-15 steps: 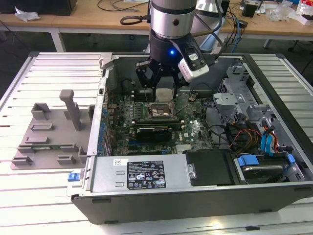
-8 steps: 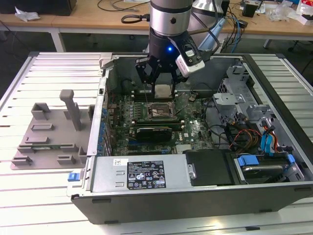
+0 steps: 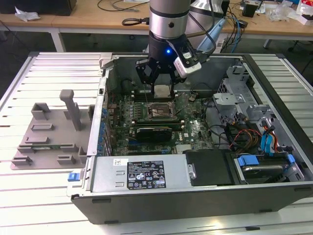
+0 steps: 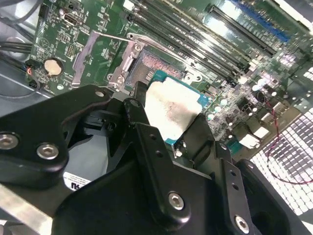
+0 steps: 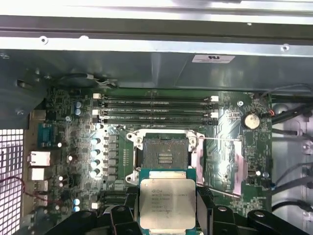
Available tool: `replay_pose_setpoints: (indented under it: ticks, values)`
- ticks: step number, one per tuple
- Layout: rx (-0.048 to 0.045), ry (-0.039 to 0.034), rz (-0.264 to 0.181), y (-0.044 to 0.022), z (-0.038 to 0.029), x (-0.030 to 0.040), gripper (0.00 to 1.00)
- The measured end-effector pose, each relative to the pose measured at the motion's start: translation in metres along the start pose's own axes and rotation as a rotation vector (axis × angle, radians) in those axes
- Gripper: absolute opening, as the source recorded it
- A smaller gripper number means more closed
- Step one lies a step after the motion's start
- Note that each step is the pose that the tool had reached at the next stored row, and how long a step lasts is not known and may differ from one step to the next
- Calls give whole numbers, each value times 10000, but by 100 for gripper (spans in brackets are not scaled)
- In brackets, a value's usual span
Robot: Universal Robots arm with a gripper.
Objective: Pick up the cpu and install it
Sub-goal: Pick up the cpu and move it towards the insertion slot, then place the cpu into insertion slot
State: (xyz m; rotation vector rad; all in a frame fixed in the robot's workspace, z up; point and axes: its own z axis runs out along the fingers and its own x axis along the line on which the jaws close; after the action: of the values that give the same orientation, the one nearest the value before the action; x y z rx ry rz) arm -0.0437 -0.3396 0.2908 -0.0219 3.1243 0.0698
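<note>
The cpu, a small square chip with a silver-grey top, hangs inside the open computer case, held at its edges by my gripper. In both wrist views the black fingers press on opposite sides of the cpu. The gripper holds the chip level, a little above the motherboard. Just beyond it lies the open cpu socket, its contact field bare. The socket's metal load plate is swung open to one side, with the thin lever raised.
Memory slots run along one side of the socket. A long black block lies on the board nearer the case front. Drive cages and coloured cables crowd the exterior view's right. A grey plastic tray sits outside the case at the exterior view's left.
</note>
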Motion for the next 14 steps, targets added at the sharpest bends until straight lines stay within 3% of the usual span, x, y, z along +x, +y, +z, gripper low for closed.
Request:
replay_pose_setpoints:
  ticks: [4,14]
  values:
    - [0,12,-4,80,61,0,55]
    - [-1,12,-5,81,64,0,55]
